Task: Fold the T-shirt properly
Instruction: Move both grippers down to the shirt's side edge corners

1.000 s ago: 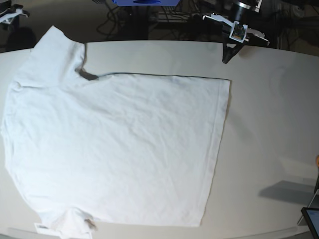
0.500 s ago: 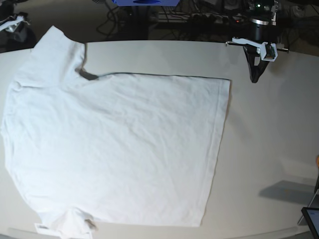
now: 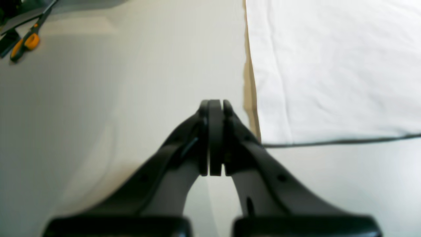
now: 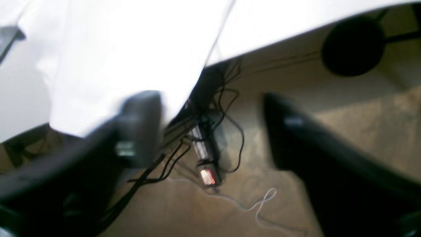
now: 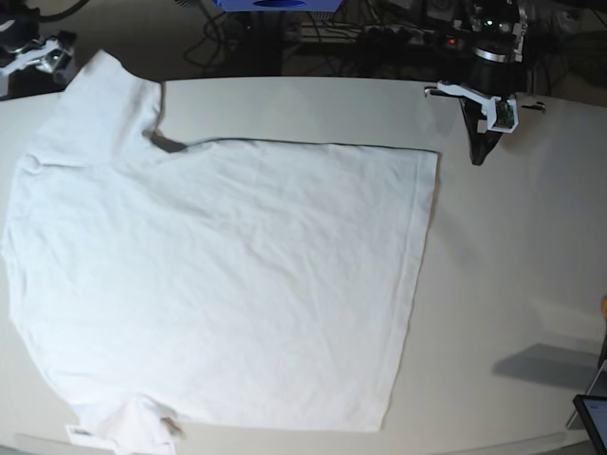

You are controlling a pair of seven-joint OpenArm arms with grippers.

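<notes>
The white T-shirt [image 5: 218, 275] lies spread flat on the off-white table [image 5: 512, 284], one sleeve [image 5: 104, 100] at the far left and its hem on the right. My left gripper [image 5: 477, 157] points down at the table, shut and empty, just right of the shirt's far hem corner. The left wrist view shows its closed fingertips [image 3: 215, 106] beside the hem [image 3: 269, 82]. My right gripper [image 5: 43, 57] hovers off the table's far left edge by the sleeve. In the right wrist view it [image 4: 213, 131] stands open with nothing between its fingers, white cloth [image 4: 115, 49] to its left.
Orange-handled scissors [image 3: 24, 42] lie on the table beyond the left gripper. A dark device [image 5: 593, 417] sits at the front right corner. Cables and a power strip [image 4: 205, 164] lie on the floor under the table's far edge.
The left gripper swung right past the shirt's far hem corner, then edged back toward it, staying shut. The right gripper opened wide and shifted toward the sleeve.
</notes>
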